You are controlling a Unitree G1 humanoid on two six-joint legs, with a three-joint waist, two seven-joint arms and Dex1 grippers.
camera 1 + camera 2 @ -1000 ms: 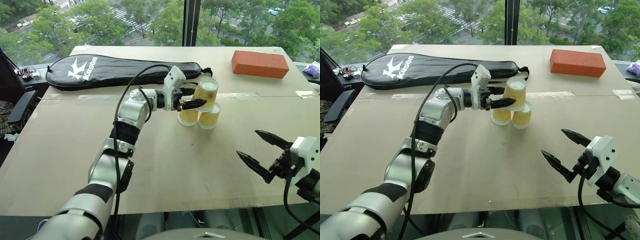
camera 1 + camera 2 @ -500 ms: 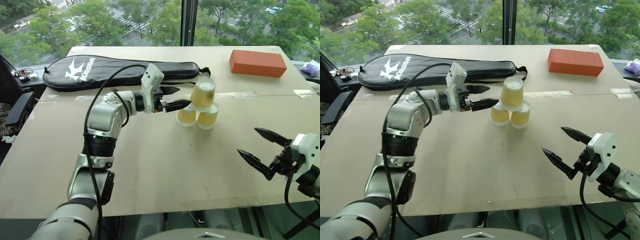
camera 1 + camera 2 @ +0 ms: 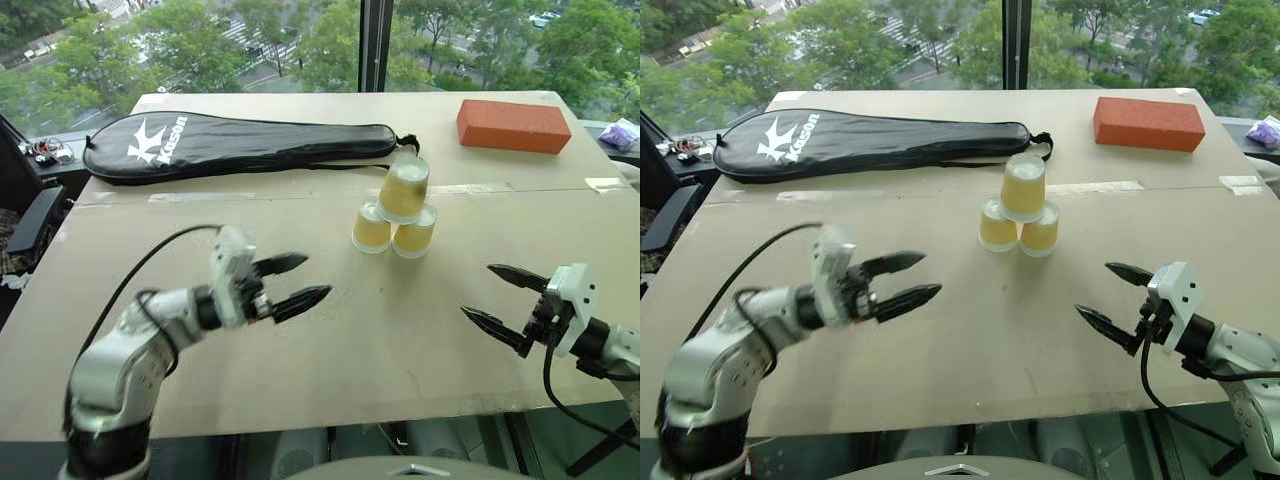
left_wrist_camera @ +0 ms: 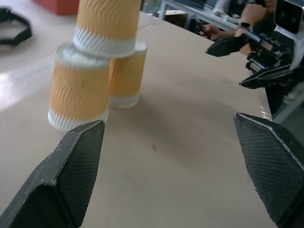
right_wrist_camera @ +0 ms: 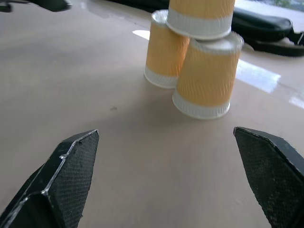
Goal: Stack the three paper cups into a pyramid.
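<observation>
Centrally on the tan surface (image 3: 330,370), seen from the head camera, the three paper cups (image 3: 397,212) stand upside down as a finished pyramid: two side by side and touching, the third resting across their white bases. Taking that pyramid as the landmark, the black racket bag (image 3: 240,142) lies beyond it and to the robot's left, while the orange brick (image 3: 516,125) sits beyond it to the right, well apart. On the near side of the pyramid and to its left, the left hand (image 3: 292,283) hovers over bare board with its two black fingers spread wide, holding nothing. Nearer than the pyramid and to its right, the right hand (image 3: 505,303) is likewise wide and empty, clear of the cups. From the left wrist camera, the pyramid (image 4: 97,66) stands ahead of the open black fingertips (image 4: 73,156), apart from them, and the right hand (image 4: 247,64) shows past the cups across the board. From the right wrist camera, the pyramid (image 5: 199,61) again stands ahead of widely parted fingertips (image 5: 71,161), untouched, with the dark bag (image 5: 263,26) lying behind it.
</observation>
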